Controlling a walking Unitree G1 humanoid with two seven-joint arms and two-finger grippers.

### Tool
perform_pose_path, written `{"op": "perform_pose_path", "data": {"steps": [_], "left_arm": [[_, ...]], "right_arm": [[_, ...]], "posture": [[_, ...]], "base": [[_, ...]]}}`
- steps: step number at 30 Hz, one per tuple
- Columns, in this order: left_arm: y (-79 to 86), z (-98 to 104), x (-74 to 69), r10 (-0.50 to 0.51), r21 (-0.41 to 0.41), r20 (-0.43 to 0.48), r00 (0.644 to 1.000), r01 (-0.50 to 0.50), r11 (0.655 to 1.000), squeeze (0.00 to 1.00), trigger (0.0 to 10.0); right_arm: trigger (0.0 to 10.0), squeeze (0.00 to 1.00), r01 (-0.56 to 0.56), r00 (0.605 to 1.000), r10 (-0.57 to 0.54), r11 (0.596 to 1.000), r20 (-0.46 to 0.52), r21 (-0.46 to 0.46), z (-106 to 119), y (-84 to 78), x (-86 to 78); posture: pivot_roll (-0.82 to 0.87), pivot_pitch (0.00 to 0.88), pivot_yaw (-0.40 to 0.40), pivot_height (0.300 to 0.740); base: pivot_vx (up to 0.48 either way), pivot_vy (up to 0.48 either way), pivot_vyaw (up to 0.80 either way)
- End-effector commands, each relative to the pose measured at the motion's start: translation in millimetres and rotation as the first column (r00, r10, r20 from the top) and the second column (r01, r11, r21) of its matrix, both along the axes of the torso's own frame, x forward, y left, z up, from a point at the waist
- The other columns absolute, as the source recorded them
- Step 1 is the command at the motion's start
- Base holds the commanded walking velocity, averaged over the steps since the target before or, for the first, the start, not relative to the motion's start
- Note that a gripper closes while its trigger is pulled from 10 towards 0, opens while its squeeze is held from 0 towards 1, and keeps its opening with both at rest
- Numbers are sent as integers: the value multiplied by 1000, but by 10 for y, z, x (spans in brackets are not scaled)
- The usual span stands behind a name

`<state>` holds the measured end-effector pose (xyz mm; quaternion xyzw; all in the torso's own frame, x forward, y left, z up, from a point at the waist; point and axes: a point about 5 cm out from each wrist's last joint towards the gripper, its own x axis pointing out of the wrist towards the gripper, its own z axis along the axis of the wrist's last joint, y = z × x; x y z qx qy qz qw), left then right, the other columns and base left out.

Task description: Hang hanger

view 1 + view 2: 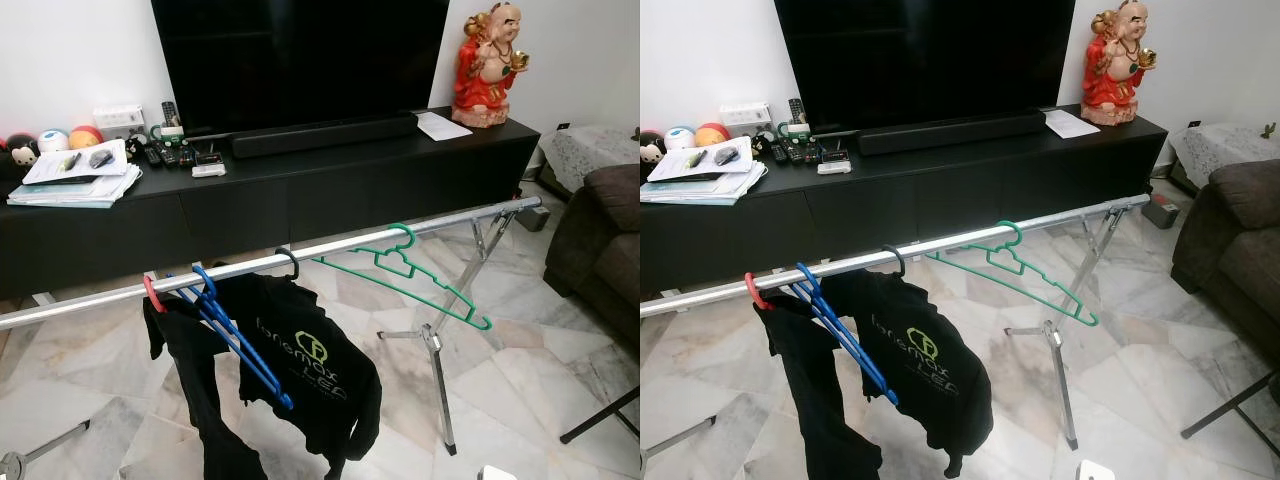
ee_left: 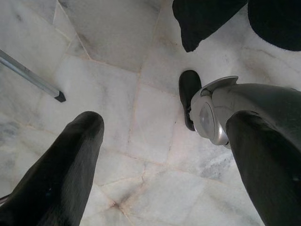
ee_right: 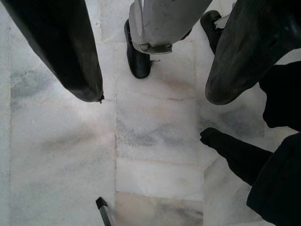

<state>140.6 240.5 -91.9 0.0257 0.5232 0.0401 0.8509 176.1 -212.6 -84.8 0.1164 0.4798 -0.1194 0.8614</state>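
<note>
The left end effector [image 2: 155, 141] hangs low over the marble floor [image 2: 117, 56], its two black fingers [image 2: 66, 165] spread well apart and holding nothing; the robot's own foot shows beyond them. The right end effector [image 3: 150, 66] hangs the same way, fingers [image 3: 66, 52] apart and empty, with the hem of a black garment near it.

Ahead, a silver drying rail [image 1: 330, 247] runs across the room in front of a long black TV counter [image 1: 330, 190]. The green hanger [image 1: 420, 275] already has its hook over the rail toward the rail's right end, bare and tilted so its lower bar slopes down to the right. Toward the left end hang a blue hanger [image 1: 235, 345], a red hook [image 1: 153, 294] and a black T-shirt [image 1: 290, 380] on a black hook.

By the look of it the hanging is done, or nearly. To finish well, I would check that the green hook sits fully over the tube rather than perched on its tip, and keep both arms low and clear of the rail's crossed legs [image 1: 435, 370] when stepping back, since a nudge to the stand could shake the hangers loose.
</note>
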Motion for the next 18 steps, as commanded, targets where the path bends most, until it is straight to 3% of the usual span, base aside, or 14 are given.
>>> {"op": "perform_pose_path", "data": {"steps": [1,9,10,11,18], "left_arm": [[47,7,-13,-16,18,-11,1000,16,1000,0,10000],[47,7,-13,-16,18,-11,1000,16,1000,0,10000],[48,8,-13,-15,17,-11,1000,15,1000,0,10000],[59,-4,-57,-17,18,-18,1000,17,1000,0,10000],[80,-18,-122,-18,18,-28,999,19,1000,0,10000]], "right_arm": [[10000,0,-2,1000,2,1000,-1,-5,4,-16,2],[10000,0,-2,1000,2,1000,-1,-5,4,-16,2],[10000,0,-6,1000,6,1000,-1,-7,5,-17,3],[10000,0,-5,1000,5,1000,-1,1,2,-9,0],[10000,0,1,1000,-1,1000,-2,16,-2,4,-3]], "posture": [[-79,0,26,740],[-79,0,26,740],[0,0,0,740],[-84,0,28,740],[-83,0,28,740]], "base": [[0,0,0],[0,0,0],[0,0,0],[0,0,0],[0,0,0]]}}
